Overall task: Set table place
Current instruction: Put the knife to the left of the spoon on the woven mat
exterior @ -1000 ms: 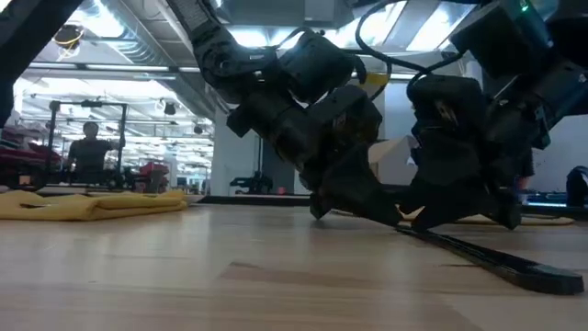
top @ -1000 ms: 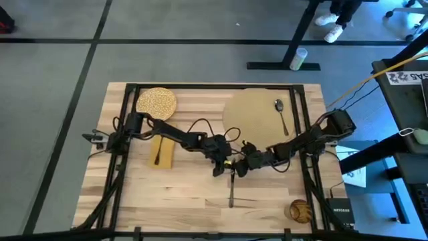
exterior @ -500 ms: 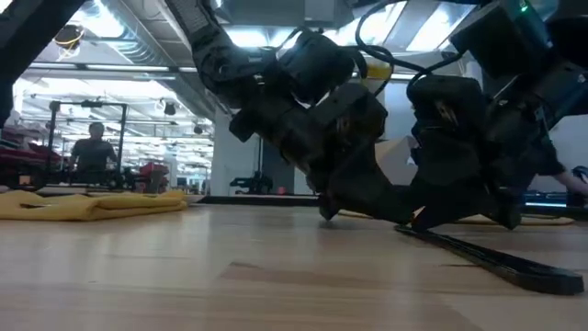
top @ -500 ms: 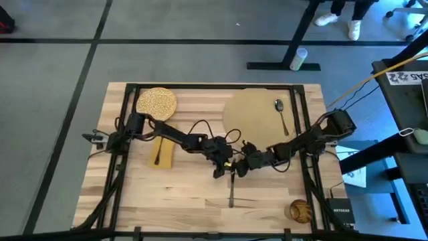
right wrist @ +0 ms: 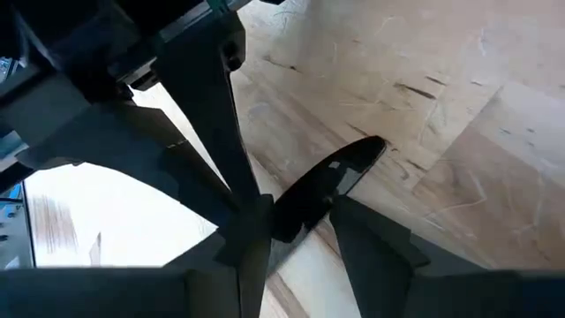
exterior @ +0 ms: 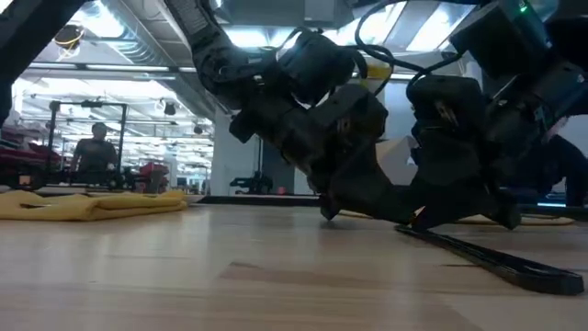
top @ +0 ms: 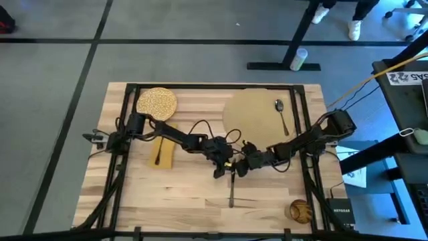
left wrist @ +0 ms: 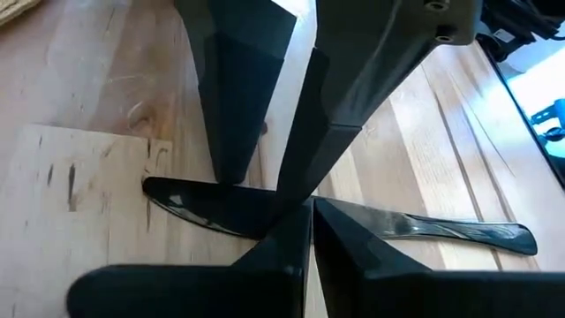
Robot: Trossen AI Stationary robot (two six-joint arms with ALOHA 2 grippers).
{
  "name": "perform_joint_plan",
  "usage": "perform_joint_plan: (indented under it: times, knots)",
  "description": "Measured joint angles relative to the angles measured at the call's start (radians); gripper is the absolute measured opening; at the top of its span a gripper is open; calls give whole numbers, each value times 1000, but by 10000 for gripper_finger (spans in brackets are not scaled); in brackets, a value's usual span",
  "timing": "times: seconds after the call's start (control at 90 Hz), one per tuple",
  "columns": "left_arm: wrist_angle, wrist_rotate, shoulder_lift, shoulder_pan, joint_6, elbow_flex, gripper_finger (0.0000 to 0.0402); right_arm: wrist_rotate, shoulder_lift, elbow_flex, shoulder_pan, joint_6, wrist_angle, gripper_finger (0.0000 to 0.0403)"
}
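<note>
A dark knife (top: 231,191) lies near the middle of the table (top: 180,201), pointing toward the near edge. Both grippers meet at its far, blade end. My left gripper (top: 221,171) comes from the left, shut, its tips at the blade. My right gripper (top: 239,169) comes from the right, its fingers on either side of the blade. The round tan place mat (top: 253,110) lies flat at the far right with a spoon (top: 281,115) on it. My left gripper touches the flat face of the knife's blade (left wrist: 265,212) with its shut fingertips, slanting down from the table's left. It pinches nothing that I can see. My right gripper has the blade (right wrist: 305,203) between its two fingers (right wrist: 256,234), near the blade's tip (right wrist: 366,150), slanting down from the right. The blade crosses the gap at a slant. The blade end is raised a little, and the handle end (exterior: 551,273) rests on the table.
A speckled plate (top: 156,102) sits at the far left. A mustard napkin (top: 166,152) with a dark utensil (top: 157,154) on it lies at the left. A small brown round object (top: 299,211) stands near the near right corner. Bare wood lies near and left of the knife.
My left gripper has edged slightly toward the right gripper and the knife's blade end, then kept still. The knife and my right gripper have stayed where they were.
</note>
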Motion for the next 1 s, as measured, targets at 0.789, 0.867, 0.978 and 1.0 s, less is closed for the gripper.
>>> perform_joint_plan:
  times: [0.789,0.867,0.978,1.0]
  knots:
    - [-30,-24,-4,1,9,1,0,6,-46,13,-1,-32,-101,122]
    - [-87,-26,-28,1,11,-1,0,5,-46,13,-1,-46,-101,122]
    - [-139,-38,-65,-7,14,-2,0,6,-46,13,-1,-54,-101,122]
    - [-145,-43,-69,-8,19,-2,0,6,-46,13,-1,-54,-101,122]
